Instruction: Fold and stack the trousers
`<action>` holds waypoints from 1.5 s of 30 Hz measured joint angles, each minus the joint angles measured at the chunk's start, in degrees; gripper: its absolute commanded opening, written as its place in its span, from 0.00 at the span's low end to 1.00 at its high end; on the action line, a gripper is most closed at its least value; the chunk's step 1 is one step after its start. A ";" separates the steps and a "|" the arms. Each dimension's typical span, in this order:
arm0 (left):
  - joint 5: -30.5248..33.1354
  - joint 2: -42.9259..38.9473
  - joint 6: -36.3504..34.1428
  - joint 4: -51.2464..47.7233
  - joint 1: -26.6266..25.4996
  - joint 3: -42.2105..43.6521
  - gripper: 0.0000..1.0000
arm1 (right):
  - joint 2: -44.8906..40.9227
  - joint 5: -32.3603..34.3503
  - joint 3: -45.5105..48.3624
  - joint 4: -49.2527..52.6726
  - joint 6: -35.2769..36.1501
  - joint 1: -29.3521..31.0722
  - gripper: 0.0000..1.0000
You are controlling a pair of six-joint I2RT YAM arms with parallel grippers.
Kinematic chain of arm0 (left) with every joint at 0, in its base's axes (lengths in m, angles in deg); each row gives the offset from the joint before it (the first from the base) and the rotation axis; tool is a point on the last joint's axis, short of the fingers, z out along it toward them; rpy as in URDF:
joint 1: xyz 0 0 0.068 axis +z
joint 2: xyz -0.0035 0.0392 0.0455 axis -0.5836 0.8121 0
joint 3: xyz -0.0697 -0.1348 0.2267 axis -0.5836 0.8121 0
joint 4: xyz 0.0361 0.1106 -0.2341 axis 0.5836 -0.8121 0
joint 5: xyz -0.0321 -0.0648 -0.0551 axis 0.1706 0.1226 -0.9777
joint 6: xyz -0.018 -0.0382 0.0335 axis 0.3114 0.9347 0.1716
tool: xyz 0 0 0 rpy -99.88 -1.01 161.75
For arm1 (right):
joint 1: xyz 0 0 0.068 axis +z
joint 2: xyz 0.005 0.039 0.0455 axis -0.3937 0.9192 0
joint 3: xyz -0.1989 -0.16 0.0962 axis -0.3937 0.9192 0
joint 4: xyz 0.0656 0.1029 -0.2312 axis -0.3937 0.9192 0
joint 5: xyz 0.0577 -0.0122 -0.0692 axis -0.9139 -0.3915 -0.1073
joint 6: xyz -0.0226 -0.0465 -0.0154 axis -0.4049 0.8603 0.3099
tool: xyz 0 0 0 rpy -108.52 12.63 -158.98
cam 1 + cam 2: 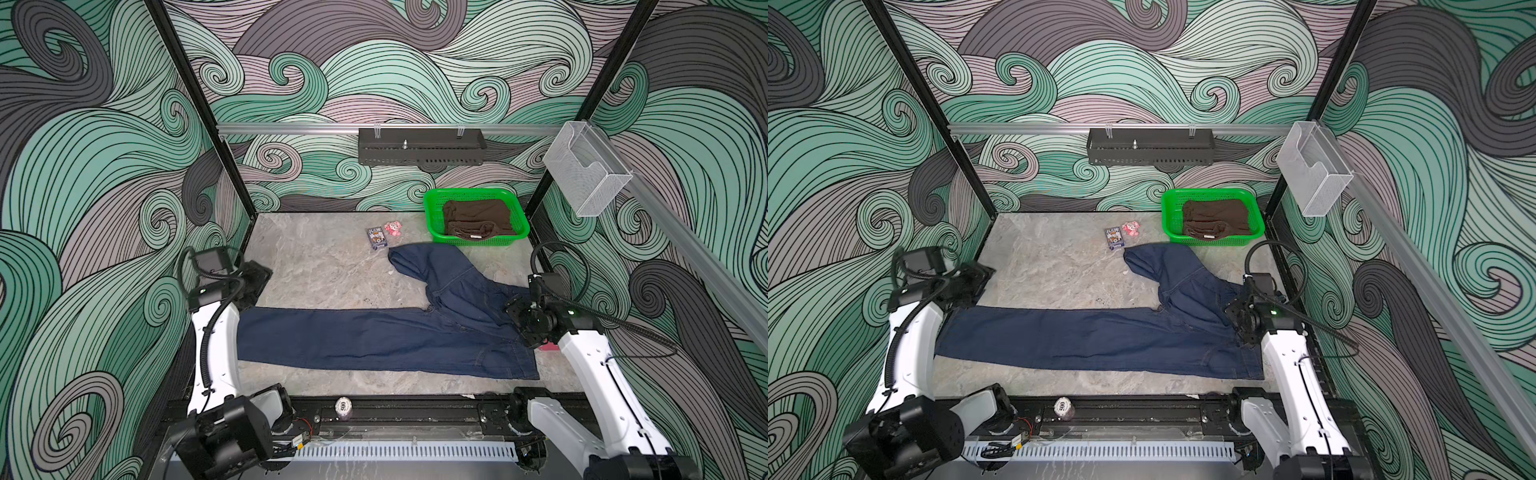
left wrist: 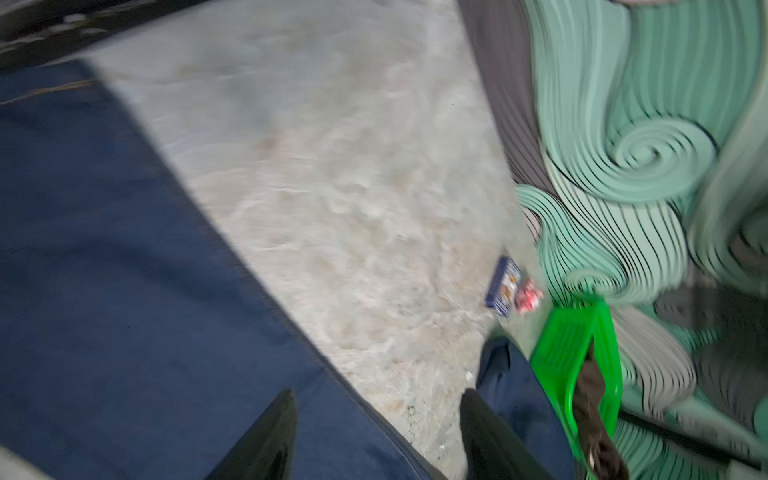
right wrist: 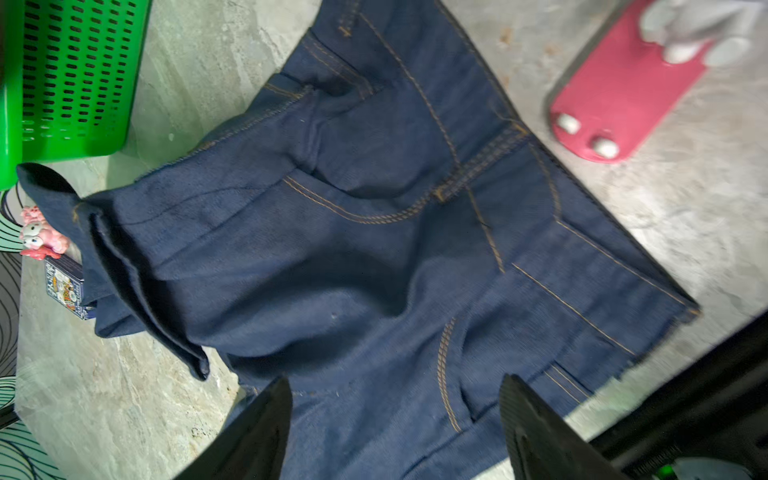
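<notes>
Broadly, the trousers [image 1: 353, 336] lie crosswise, waist right, one leg bent rearward.

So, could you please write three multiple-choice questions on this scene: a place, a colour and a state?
1. Where on the table does the green basket stand? A) far right corner B) near left corner C) centre
2. What colour is the garment in the basket? A) white B) brown C) red
3. How is the right gripper over the trousers? A) shut on denim B) shut on the basket C) open, empty
Answers: 1 A: it sits by the back wall, right side. 2 B: dark brown cloth lies inside. 3 C: its jaws stand apart, nothing between.
</notes>
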 measured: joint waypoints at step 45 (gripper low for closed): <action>23.19 72.87 -44.09 9.75 -67.60 -61.59 0.07 | -3.87 -9.38 4.37 -15.15 6.43 -4.24 0.72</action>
